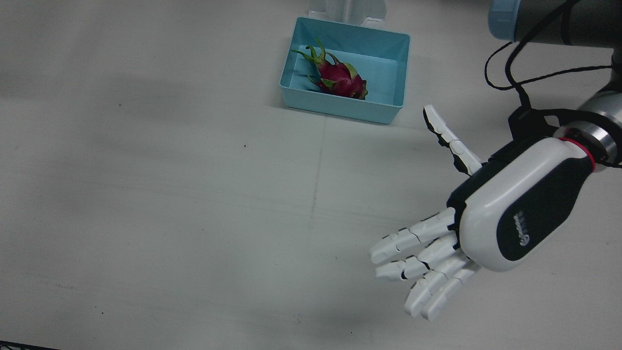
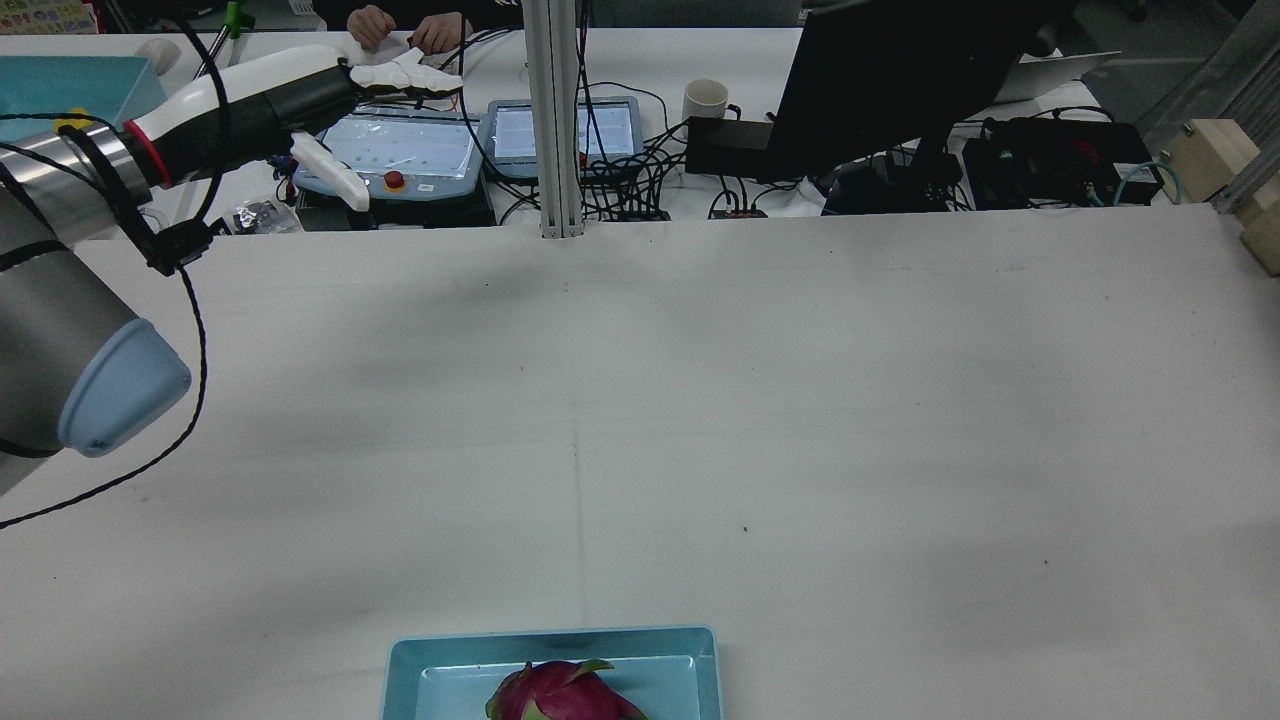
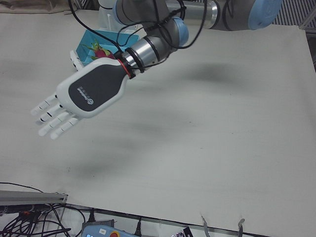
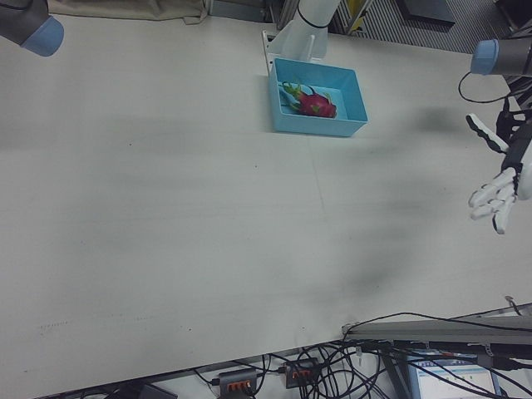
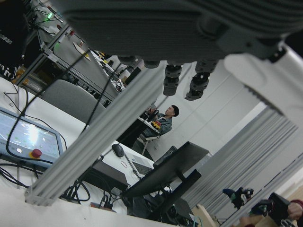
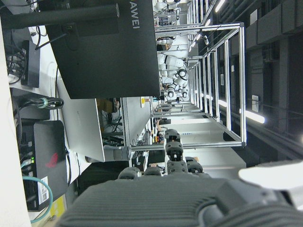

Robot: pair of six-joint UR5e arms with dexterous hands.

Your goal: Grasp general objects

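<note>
A pink dragon fruit with green scales lies in a light blue bin at the table's robot side; it also shows in the rear view and the right-front view. My left hand is open and empty, fingers spread, held above the bare table well away from the bin. It also shows in the rear view and the left-front view. My right hand shows only in its own view, fingers apart, holding nothing.
An aluminium post stands at the table's far edge. Beyond it are two teach pendants, a cup and a black monitor. A black cable hangs off the left arm.
</note>
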